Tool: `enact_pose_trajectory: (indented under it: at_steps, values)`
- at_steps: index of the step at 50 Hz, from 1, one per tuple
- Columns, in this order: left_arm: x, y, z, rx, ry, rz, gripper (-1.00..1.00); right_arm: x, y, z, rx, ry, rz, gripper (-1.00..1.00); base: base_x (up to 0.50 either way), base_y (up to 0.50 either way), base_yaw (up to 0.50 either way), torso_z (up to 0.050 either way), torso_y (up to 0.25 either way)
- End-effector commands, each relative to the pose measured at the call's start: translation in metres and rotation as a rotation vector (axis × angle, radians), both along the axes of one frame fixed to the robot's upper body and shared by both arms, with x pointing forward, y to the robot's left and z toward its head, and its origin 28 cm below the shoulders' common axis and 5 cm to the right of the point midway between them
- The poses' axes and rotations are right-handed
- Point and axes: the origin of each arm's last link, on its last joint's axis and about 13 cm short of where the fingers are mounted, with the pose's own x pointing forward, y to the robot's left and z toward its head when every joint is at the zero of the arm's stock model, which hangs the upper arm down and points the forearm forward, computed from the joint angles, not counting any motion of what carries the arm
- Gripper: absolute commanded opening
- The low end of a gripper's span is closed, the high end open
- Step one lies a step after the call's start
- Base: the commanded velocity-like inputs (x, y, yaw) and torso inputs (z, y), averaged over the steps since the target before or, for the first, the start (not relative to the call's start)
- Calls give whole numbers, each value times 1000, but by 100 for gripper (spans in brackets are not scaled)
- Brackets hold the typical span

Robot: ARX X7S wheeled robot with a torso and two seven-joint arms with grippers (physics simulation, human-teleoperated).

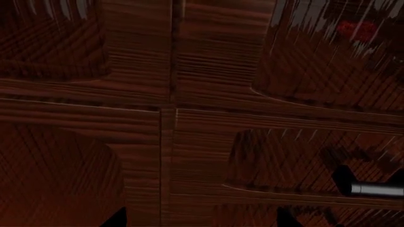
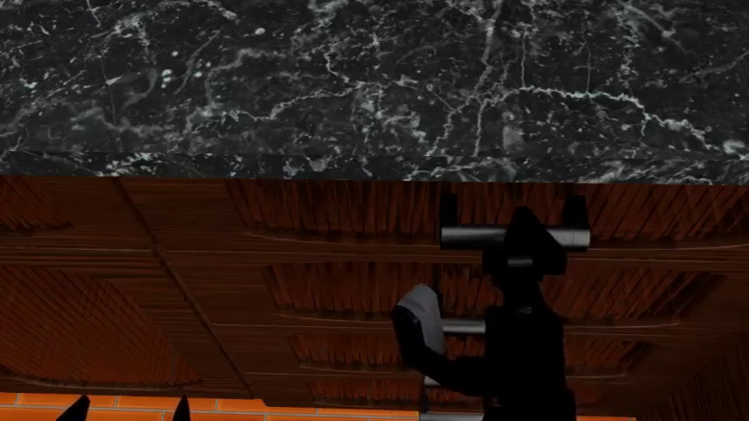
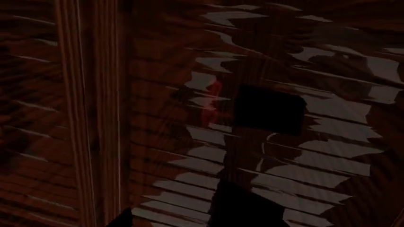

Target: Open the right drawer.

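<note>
In the head view's right half, the right gripper (image 2: 524, 235) sits at the right drawer (image 2: 351, 210)'s handle (image 2: 468, 235) — bar lying horizontal — seemingly on it, though its jaws' state is unreadable.

Dark reddish wood-grain cabinet fronts (image 1: 170, 142) with recessed panels, a silver bar handle (image 1: 377, 190) at one edge.

Black right arm (image 2: 527, 351), grey curved panel at its side, black pincer (image 2: 524, 235)
</note>
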Motion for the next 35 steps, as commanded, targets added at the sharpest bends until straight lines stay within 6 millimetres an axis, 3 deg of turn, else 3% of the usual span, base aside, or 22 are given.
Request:
enact_pose_trajectory:
  at_steps: [1, 15, 35]
  values:
    - [0, 0, 0, 2, 1, -1, 100, 2, -1, -5, 24, 17, 12, -100, 0, 0, 0, 0, 0]
    - [0, 0, -1, 0, 0, -1, 100, -1, 2, 0, 23, -35, 59, -100, 2, 0, 1, 0, -1]
    - [0, 0, 0, -6, 0, 1, 100, -41, 16, 10, -12, -62, 164, -100, 0, 0, 2, 0, 0]
